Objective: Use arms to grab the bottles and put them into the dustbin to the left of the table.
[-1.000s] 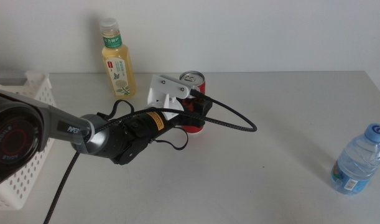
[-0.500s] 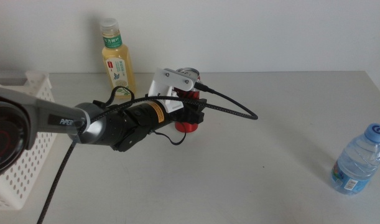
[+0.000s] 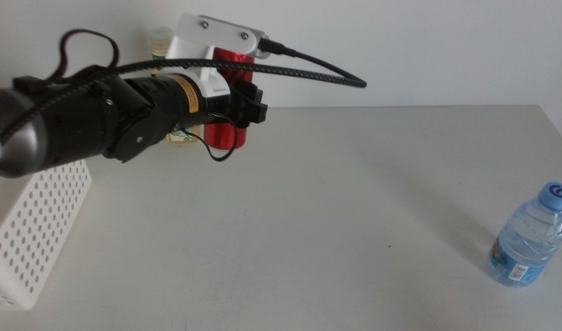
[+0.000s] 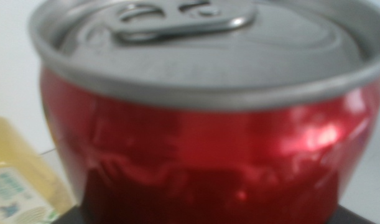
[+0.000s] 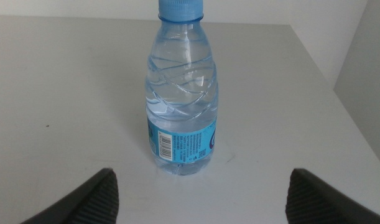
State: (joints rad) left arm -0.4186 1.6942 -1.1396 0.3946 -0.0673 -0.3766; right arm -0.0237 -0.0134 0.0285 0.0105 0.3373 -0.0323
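At the table's near right corner the water bottle [image 3: 533, 233] stands before the right gripper [image 5: 199, 194], jaws spread wide and empty. Toward the far left edge, the left gripper [image 3: 233, 99] clamps the red can [image 3: 231, 92] aloft; carry it level, fully above the dustbin [image 3: 34, 233], before releasing.

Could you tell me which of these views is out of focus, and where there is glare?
Left wrist view: the red can fills the frame, soft and blurred, with glare on its side. Right wrist view: sharp on the water bottle. Middle view: evenly lit, soft shadows, left claw crisp.
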